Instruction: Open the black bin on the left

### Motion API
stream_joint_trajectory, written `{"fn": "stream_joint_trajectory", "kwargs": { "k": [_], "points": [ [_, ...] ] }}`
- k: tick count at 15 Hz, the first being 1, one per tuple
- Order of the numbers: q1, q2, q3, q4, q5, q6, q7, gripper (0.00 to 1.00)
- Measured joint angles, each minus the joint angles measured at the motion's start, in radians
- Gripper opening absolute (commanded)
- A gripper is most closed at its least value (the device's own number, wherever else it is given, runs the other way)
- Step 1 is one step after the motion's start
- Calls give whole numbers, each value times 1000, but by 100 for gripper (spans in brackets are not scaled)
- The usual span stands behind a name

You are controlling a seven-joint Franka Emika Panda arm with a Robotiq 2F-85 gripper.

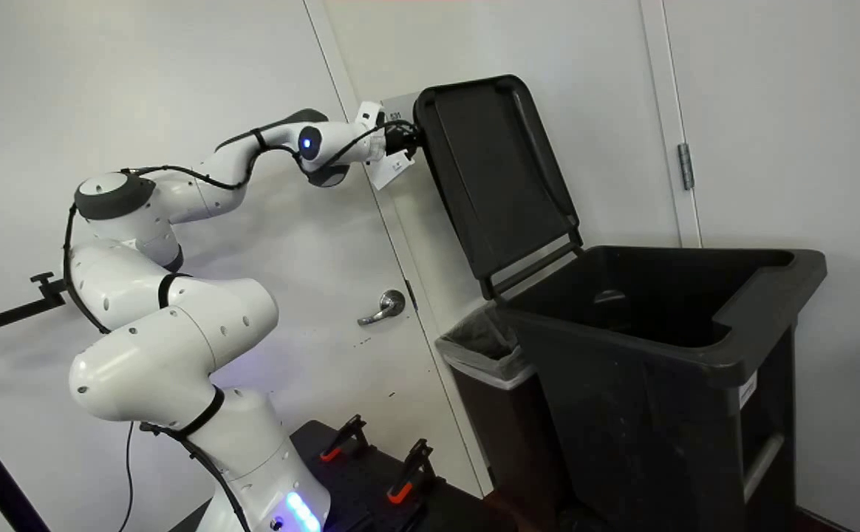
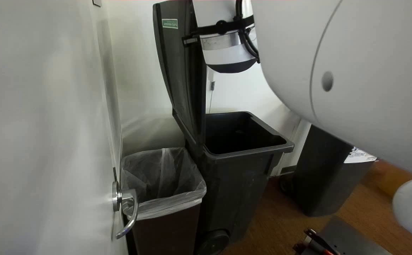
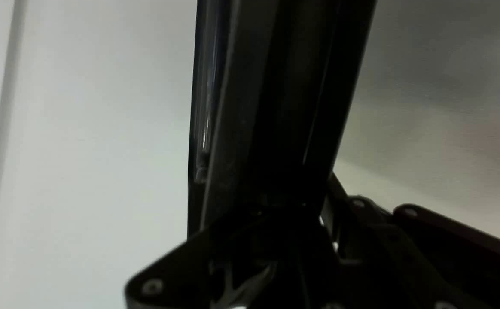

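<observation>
The black bin (image 1: 644, 436) stands upright on the floor and also shows in an exterior view (image 2: 227, 191). Its lid (image 1: 500, 170) is swung up on its hinge, about upright and leaning back, so the dark inside shows. The lid's green label shows near its top in an exterior view (image 2: 170, 23). My gripper (image 1: 406, 139) is at the lid's upper edge and touches it. In the wrist view the dark lid (image 3: 275, 86) runs down into the jaws (image 3: 293, 206). The fingertips merge with the lid's dark surface, so I cannot tell their spacing.
A brown bin with a clear liner (image 2: 163, 226) stands beside the black bin, near a door with a metal handle (image 1: 382, 309). Another dark bin (image 2: 326, 173) stands further off. The arm's black table with red-marked clamps (image 1: 411, 473) is beside the base.
</observation>
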Motion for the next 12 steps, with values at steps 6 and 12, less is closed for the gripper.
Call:
{"fn": "stream_joint_trajectory", "kwargs": {
  "k": [6, 12],
  "points": [
    [2, -59, 8, 3, 43, 0, -1, 3],
    [1, -84, 10, 3, 49, 0, -1, 3]
  ]
}}
